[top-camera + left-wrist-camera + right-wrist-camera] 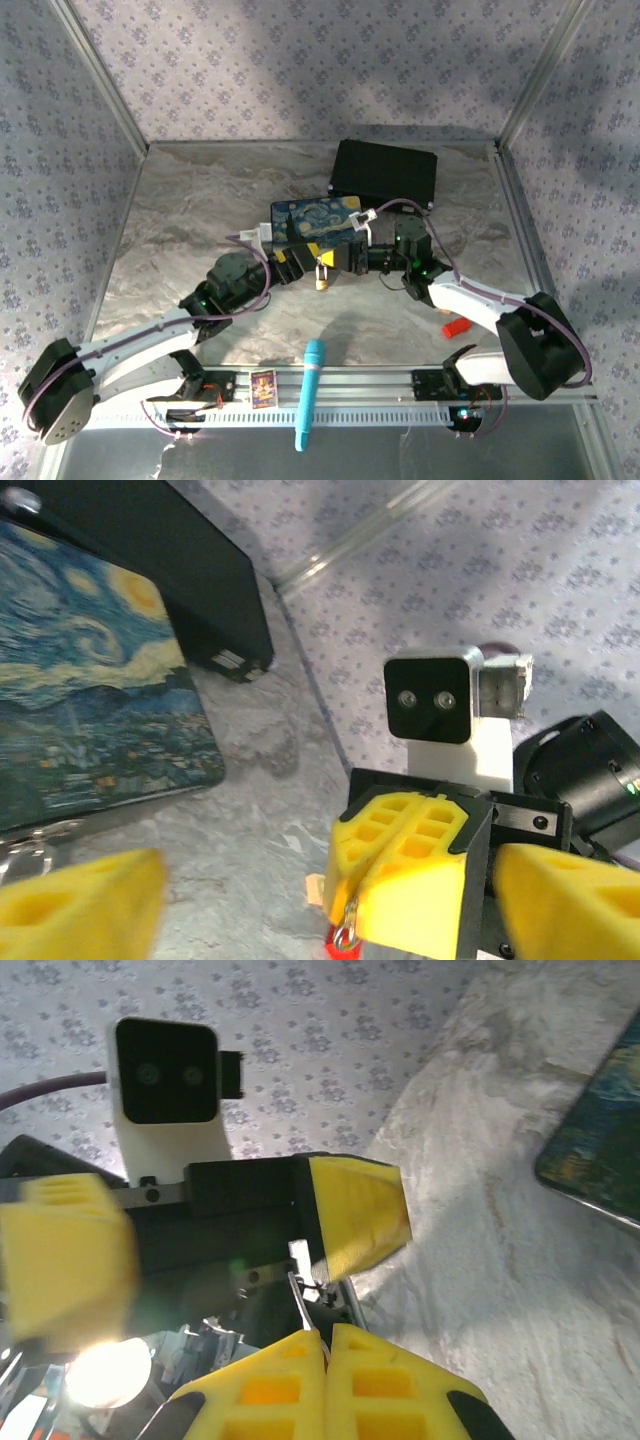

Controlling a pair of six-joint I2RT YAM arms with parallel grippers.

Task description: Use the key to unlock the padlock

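1. The padlock [322,278] sits on the bench [200,200] between both claws, just before the box [315,222]; whether it stands or lies is unclear.
2. The right claw [325,1335] pinches the key [300,1298], ring end aimed at the left claw [215,1238], which gapes empty.
3. No writing is legible.

Robot lab test cell, not a lived-in room.
Floral-papered panels [300,60] set in bare aluminium posts [101,70] box in a marble-look tabletop [180,200]. The left arm [140,345] and right arm [480,300], cables exposed, are bolted to a slotted metal rail [380,385] at its near edge.
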